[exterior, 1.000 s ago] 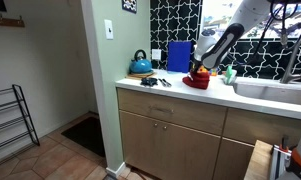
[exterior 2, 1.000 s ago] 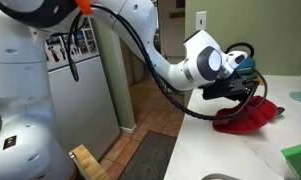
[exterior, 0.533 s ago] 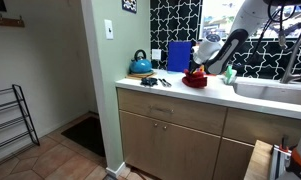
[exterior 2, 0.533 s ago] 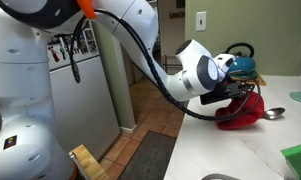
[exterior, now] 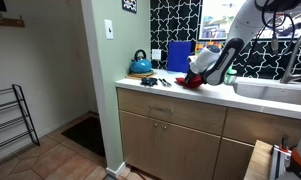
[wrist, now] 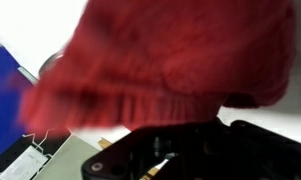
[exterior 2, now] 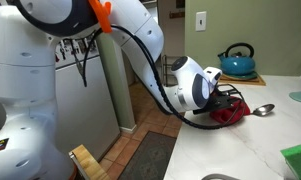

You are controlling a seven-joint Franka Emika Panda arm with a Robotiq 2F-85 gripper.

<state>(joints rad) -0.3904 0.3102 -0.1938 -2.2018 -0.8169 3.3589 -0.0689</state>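
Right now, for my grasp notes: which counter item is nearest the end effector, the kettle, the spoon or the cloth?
The red cloth, bunched at the shut end effector; the spoon lies apart beside it, the teal kettle stands farther back.

Kitchen corner: pale green wall [exterior: 98, 70] with white switch plate [exterior: 108, 29], tan tiled floor [exterior: 40, 155] with dark mat [exterior: 85, 133], wooden base cabinets [exterior: 170, 135] under white countertop [exterior: 220, 97], black-and-white patterned backsplash [exterior: 165, 20].

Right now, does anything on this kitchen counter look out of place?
A red knitted cloth is bunched up in the shut gripper on the countertop; a spoon lies loose beside it. Nothing looks spilled.
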